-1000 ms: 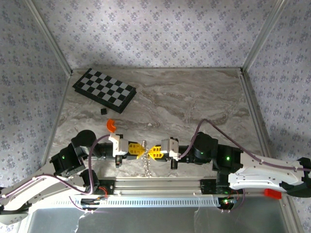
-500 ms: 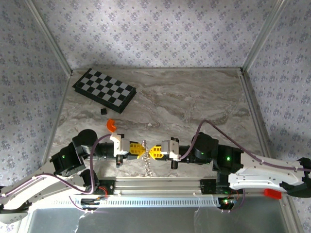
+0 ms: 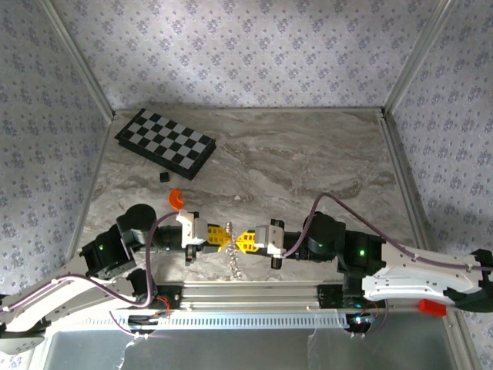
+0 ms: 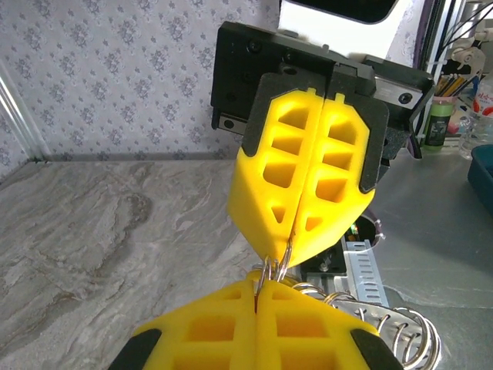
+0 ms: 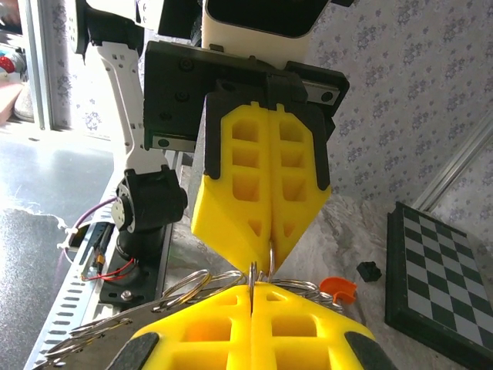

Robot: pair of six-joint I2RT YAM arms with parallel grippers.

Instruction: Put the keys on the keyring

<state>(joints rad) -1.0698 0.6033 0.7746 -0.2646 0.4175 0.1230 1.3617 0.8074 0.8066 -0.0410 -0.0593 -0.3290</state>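
My left gripper (image 3: 224, 236) and right gripper (image 3: 244, 240) meet tip to tip above the table's front edge. Both are shut on thin silver loops of the keyring (image 3: 233, 260), whose chain of silver pieces hangs below them. In the left wrist view my own yellow fingers (image 4: 200, 331) pinch a wire loop, and the right gripper (image 4: 283, 256) pinches a neighbouring loop from above; more rings (image 4: 389, 330) fan out at lower right. The right wrist view shows the same pinch, with rings (image 5: 192, 285) spreading to the left of the right gripper (image 5: 253, 287). The yellow-gold key is hidden.
A black-and-white checkerboard (image 3: 165, 143) lies at the back left. An orange curved plastic piece (image 3: 176, 198) and a small black piece (image 3: 162, 176) lie on the marble table (image 3: 308, 154) behind the left arm. A metal rail (image 3: 254, 293) runs along the near edge.
The right and left grippers have hardly moved. Both grippers stay pinched together on the rings, and the hanging chain has barely shifted.
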